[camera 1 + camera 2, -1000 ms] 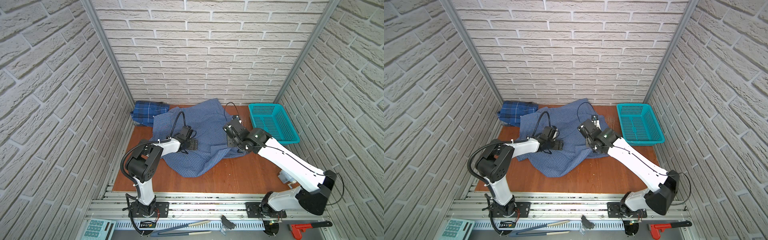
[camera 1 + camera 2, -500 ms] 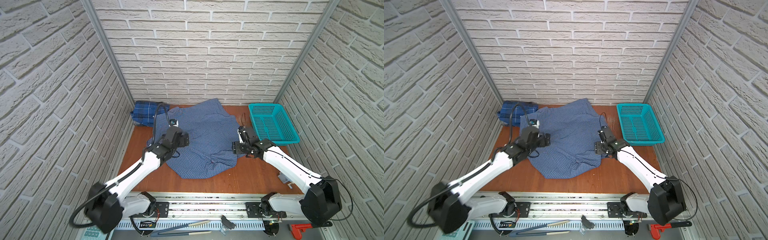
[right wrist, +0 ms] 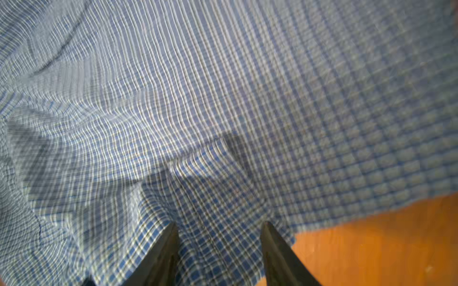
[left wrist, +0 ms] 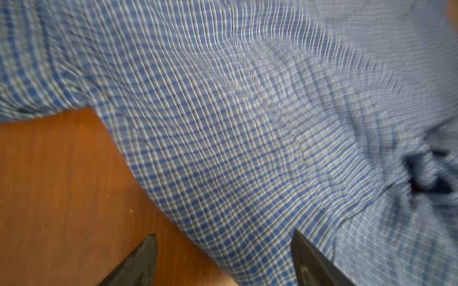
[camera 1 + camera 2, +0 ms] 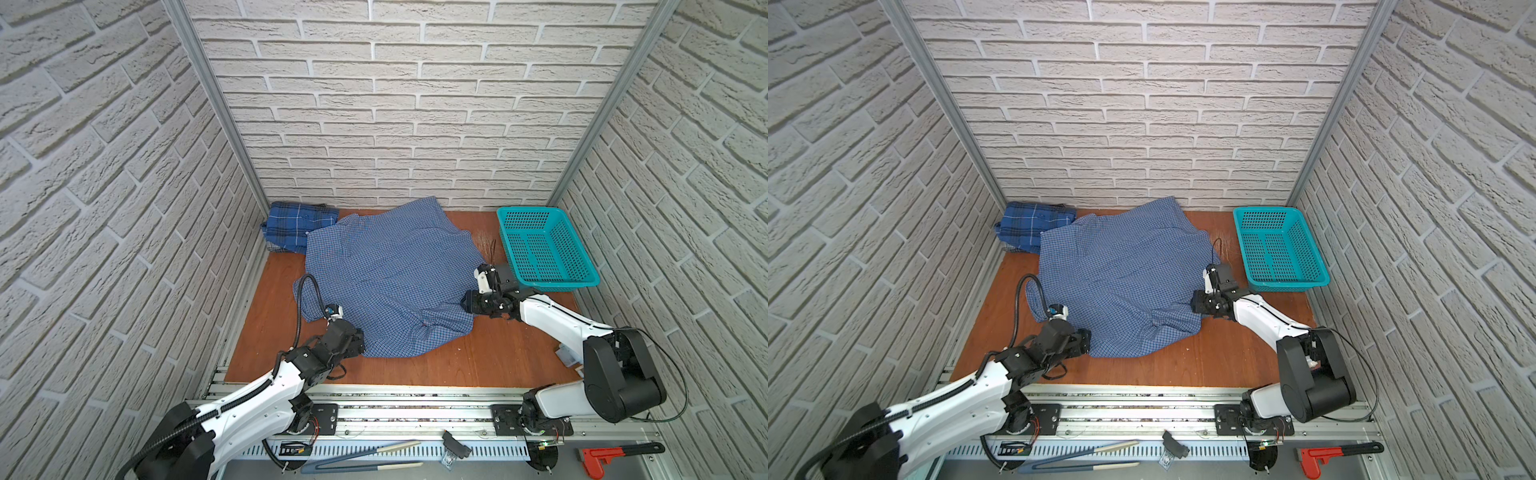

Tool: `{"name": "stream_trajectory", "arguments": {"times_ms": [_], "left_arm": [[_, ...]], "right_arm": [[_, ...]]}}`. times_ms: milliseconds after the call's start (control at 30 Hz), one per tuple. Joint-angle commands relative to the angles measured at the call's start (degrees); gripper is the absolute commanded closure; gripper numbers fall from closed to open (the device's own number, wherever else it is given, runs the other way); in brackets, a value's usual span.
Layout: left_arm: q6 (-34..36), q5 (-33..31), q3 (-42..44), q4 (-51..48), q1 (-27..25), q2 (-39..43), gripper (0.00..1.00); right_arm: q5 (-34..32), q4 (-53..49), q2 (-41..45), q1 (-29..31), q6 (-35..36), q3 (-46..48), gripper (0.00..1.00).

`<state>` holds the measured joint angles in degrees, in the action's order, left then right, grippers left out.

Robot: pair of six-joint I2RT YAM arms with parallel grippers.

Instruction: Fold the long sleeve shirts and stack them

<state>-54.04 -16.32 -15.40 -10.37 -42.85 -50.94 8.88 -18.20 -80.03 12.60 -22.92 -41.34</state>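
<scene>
**Both my pincers low at the edges of the fine-check shirt, jaws apart.**

My left gripper (image 5: 356,341) sits at the near-left edge of the light blue shirt (image 5: 390,274), which lies spread and rumpled over the middle of the table (image 5: 478,361). In the left wrist view its fingers (image 4: 146,257) stand wide, one over bare wood and the other over cloth, and the shirt's edge runs between them. Nothing is clamped. My right gripper (image 5: 467,301) is at the shirt's right edge, just beside the teal basket (image 5: 528,210). Its fingers (image 3: 163,250) stand about half apart with a ridge of cloth between them (the view is blurred, and I see no pinch). The plaid shirt (image 5: 297,224) lies folded in the far-left corner, and the light blue shirt overlaps its right edge.
</scene>
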Motion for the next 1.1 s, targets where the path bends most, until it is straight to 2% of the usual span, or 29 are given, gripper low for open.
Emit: {"name": "stream_trajectory", "arguments": {"times_ms": [0,133,233,333,400,433,467,500,533,600,633,667,733,867,900,967,1067], "left_arm": [[-2.51,-1.85,0.1,9.3,-0.96,-2.32,0.36],[-1.45,-0.63,-3.72,10.9,-1.06,-6.25,0.82],[0.29,0.95,-6.93,8.01,-0.78,-4.56,1.0],[2.81,0.01,-10.02,-0.87,0.04,-0.14,1.0],[4.78,-0.04,-10.82,-4.19,1.58,2.61,1.0],[5.82,0.63,-10.75,-4.89,2.37,3.33,1.0],[6.64,1.53,-10.76,-5.27,2.68,3.49,0.97],[6.78,1.72,-10.77,-6.46,2.81,3.28,0.76],[6.74,2.12,-10.39,-6.86,2.73,2.92,0.51],[7.24,4.5,-8.68,-5.6,2.71,1.52,0.35],[7.16,5.33,-7.54,-4.62,2.7,0.48,0.3],[7.2,5.92,-6.58,-3.25,2.66,-0.57,0.29],[6.86,7.15,-4.66,0.38,2.77,-3.47,0.28],[6.92,8.82,-3.76,5.97,3.02,-9.76,0.29],[7.04,8.81,-3.86,6.64,3.57,-11.45,0.32],[7.16,9.17,-3.85,8.56,4.09,-13.69,0.45],[7.54,11.03,-4.56,10.48,4.83,-15.82,0.76]], "right_arm": [[1.47,0.34,6.16,0.23,-2.72,3.03,0.6],[-5.26,-8.91,12.75,0.23,-4.0,-0.2,0.92],[-9.56,-17.89,18.39,0.23,-5.43,-4.69,0.94],[-6.6,-21.77,22.36,2.85,-7.64,-6.11,0.94],[-9.7,-21.95,24.46,7.53,-10.49,-4.12,0.94],[-10.97,-21.83,24.87,9.24,-11.39,-2.52,0.9],[-11.6,-21.03,24.84,9.91,-12.26,-0.88,0.8],[-11.56,-19.9,24.11,10.33,-12.97,1.01,0.72],[-10.94,-18.26,22.89,11.19,-13.32,2.23,0.64],[-10.73,-14.61,20.11,13.38,-13.74,3.51,0.54],[-9.83,-12.04,18.79,14.15,-13.16,4.06,0.48],[-8.87,-9.88,17.8,14.37,-12.53,4.33,0.44],[-7.48,-4.58,15.61,14.48,-11.79,5.32,0.35],[-6.17,-0.11,10.14,14.46,-11.38,4.46,0.36],[-5.33,0.67,8.74,14.47,-11.27,4.26,0.39],[-6.16,0.45,6.96,14.56,-11.55,3.86,0.48],[-9.61,-3.68,7.86,14.59,-13.0,2.95,0.8]]}}
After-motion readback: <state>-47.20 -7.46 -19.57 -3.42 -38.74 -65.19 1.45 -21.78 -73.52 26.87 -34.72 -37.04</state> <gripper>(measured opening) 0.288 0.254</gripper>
